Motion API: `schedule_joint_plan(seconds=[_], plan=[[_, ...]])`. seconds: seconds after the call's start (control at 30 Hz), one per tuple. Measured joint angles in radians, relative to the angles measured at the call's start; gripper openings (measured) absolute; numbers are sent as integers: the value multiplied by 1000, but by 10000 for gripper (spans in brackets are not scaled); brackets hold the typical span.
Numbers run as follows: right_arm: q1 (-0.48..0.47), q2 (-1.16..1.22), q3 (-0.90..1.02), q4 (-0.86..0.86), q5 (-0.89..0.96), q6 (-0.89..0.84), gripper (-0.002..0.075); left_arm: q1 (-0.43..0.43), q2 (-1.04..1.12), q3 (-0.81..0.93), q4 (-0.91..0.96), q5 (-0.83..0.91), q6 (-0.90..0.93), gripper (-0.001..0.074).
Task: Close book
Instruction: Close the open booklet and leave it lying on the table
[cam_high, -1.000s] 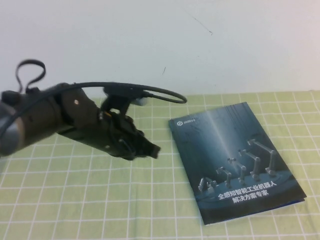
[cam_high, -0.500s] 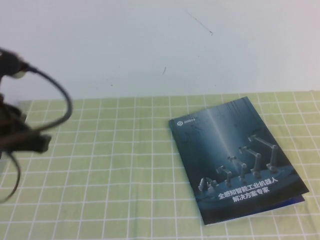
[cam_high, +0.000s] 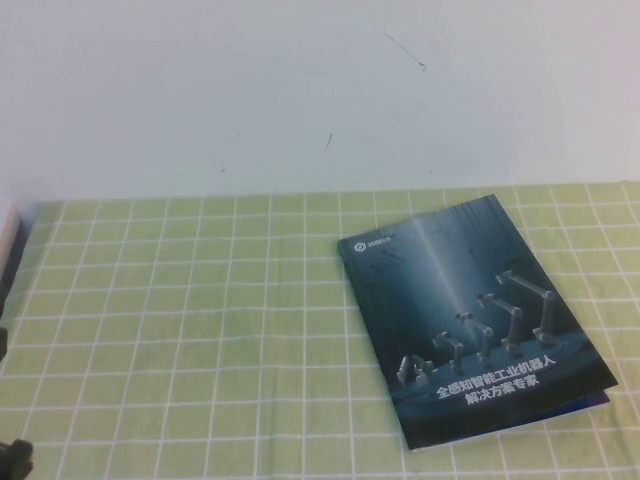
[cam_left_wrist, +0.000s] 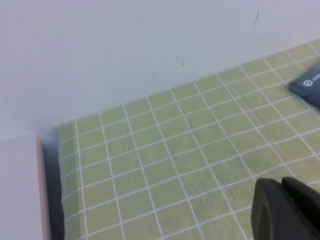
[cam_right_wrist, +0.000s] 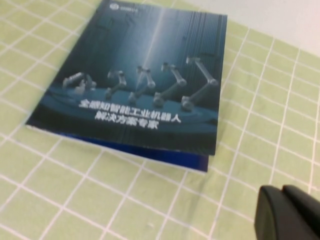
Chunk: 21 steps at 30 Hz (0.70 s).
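The book (cam_high: 470, 320) lies closed and flat, its dark cover with printed robot arms facing up, on the right part of the green checked cloth (cam_high: 200, 300), reaching towards the front edge. A white wall (cam_high: 300, 90) rises behind the back edge, and a white panel (cam_left_wrist: 20, 190) borders the left edge. The left gripper (cam_left_wrist: 281, 192) is above the cloth near its front left corner, well apart from the book, fingers pressed together. The right gripper (cam_right_wrist: 282, 196) is over bare cloth near the book's front right corner, not touching it, its fingers also together.
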Motion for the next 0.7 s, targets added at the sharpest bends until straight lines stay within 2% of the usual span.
schedule_joint_plan(seconds=[0.2,0.7], plan=[[0,-1,5,-6,62,0,-3,0,-54,13,-4,-2,-12,-3],[0,-1,5,-5,74,0,-3,0,-54,15,-6,-4,-15,-3]])
